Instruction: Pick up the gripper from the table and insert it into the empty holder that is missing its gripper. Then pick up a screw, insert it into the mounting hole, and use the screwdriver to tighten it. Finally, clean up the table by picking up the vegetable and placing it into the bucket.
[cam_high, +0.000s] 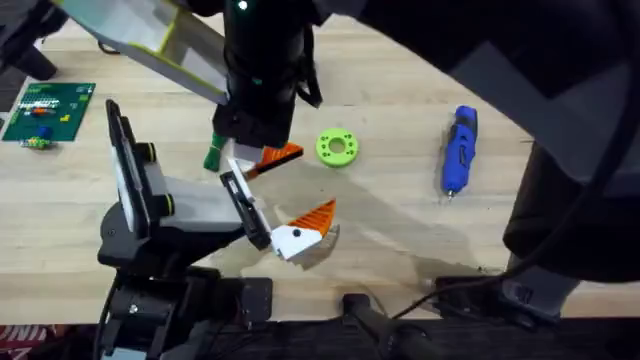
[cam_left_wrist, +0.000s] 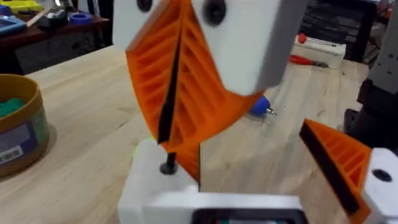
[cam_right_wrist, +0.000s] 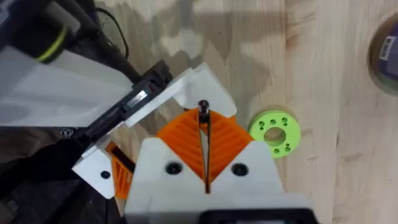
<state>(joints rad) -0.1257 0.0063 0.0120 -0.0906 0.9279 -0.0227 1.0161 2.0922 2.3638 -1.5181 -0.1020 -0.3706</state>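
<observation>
blue screwdriver (cam_high: 458, 150), lime-green ring (cam_high: 337, 147)

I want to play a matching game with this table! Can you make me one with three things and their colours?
Things:
1. screwdriver
2. ring
3. vegetable

Colours:
A. lime green
B. dark green
C. blue

Pairs: 1-C, 2-A, 3-B
</observation>
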